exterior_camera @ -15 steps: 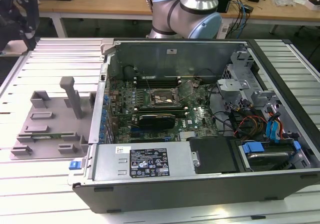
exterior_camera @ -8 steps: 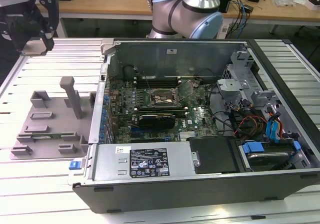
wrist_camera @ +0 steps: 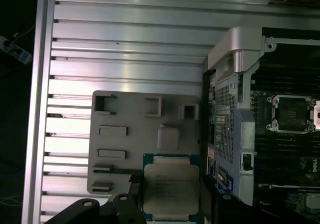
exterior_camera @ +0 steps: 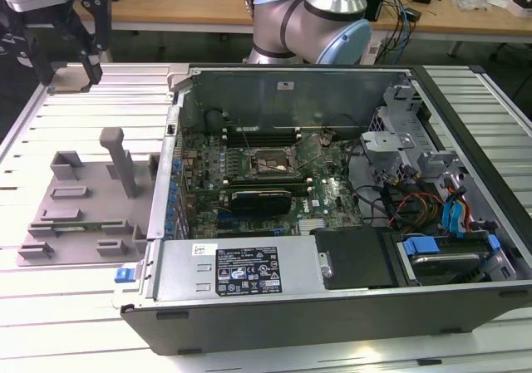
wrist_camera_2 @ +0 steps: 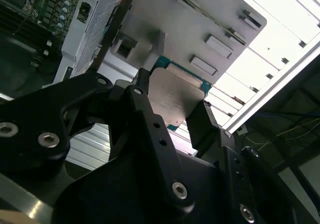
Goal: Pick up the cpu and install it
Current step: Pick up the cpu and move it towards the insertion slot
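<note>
The cpu [wrist_camera: 170, 191] is clamped by the gripper [wrist_camera: 170, 206] on two opposite edges. One of the fingers [wrist_camera: 207, 201] is pressed to each side, and the metal top is turned toward the first wrist camera. The chip is held flat and clear above the tray [wrist_camera: 125, 134], with nothing touching it from below. Being square, it has no long axis to speak of, so its corner orientation matters more, and this cannot be read from here.

In the exterior view the gripper [exterior_camera: 71, 80] is seen high over the table's far corner on that view's left. The tray [exterior_camera: 83, 198] lies on the table [exterior_camera: 83, 306] near the exterior view's left edge, just beside the case [exterior_camera: 332, 306]. The socket [exterior_camera: 270, 164] is set on the board inside the case, to the exterior view's right of the gripper and lower down.

Between chip and socket stands the case's wall [exterior_camera: 162, 190], which must be cleared from above. A post [exterior_camera: 120, 161] also rises from the tray beside that wall. Above the socket the room is open. It is bordered by memory slots [exterior_camera: 258, 136] on the far side, and the cables [exterior_camera: 399, 198] are gathered well apart toward the exterior view's right. In the first wrist view the socket's seat [wrist_camera: 292, 114] appears uncovered.
</note>
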Robot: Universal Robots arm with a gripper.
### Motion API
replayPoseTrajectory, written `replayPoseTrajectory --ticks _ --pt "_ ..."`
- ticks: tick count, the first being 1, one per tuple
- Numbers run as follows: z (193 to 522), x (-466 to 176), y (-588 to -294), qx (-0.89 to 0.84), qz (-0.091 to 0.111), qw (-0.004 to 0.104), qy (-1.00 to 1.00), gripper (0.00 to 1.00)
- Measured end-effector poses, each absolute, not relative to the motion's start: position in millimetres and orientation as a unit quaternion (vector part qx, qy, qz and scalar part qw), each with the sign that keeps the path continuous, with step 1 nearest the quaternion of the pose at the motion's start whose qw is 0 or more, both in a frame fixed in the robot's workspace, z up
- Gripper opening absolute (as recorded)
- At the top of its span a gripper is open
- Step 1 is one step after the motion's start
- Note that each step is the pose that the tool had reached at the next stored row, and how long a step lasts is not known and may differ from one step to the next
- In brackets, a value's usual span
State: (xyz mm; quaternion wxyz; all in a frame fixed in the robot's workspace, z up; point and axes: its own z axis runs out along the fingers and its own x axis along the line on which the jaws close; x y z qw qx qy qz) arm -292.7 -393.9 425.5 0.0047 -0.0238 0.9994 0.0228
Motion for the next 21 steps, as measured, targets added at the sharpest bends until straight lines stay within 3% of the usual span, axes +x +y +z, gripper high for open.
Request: replayPoseTrajectory --ticks 21 --pt "425.4 -249.8 -393.9 -0.024 0.023 0.005 0.999 0.55"
